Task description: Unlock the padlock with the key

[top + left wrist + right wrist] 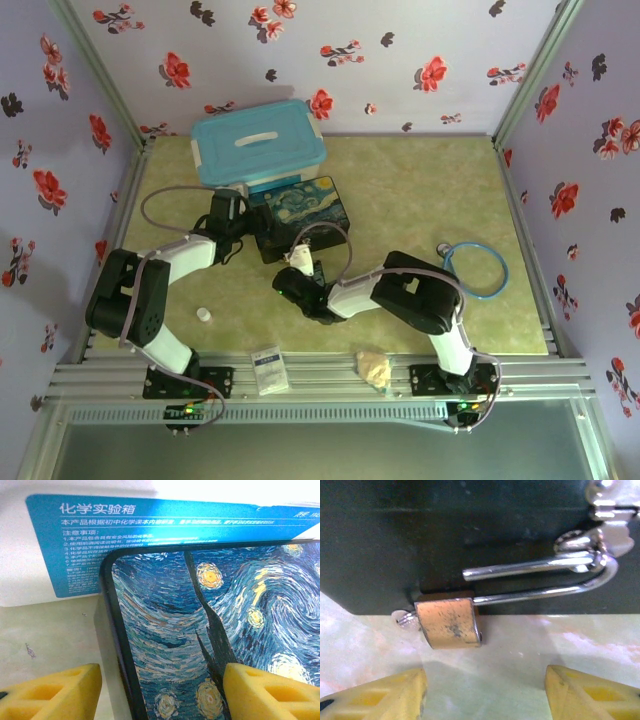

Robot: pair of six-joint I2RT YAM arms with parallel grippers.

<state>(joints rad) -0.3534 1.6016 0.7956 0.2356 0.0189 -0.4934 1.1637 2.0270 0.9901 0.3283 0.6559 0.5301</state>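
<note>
Flowered purple walls (230, 45) enclose a pale green mat (420, 200). Against the front of the painted box (300, 212) lies the padlock (449, 624), its shackle through the box's clasp (577, 542) with one end out of the body. What seems to be the key (404, 619) juts from its base. The right gripper (485, 692) hovers before the box, jaws apart and empty. The left gripper (160, 695) straddles the box's edge, jaws apart.

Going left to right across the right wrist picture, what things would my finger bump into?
Tiny silvery-grey metal key → small brass-gold padlock body → thin silver U-shaped shackle → shiny silver clasp ring on the dark box.
</note>
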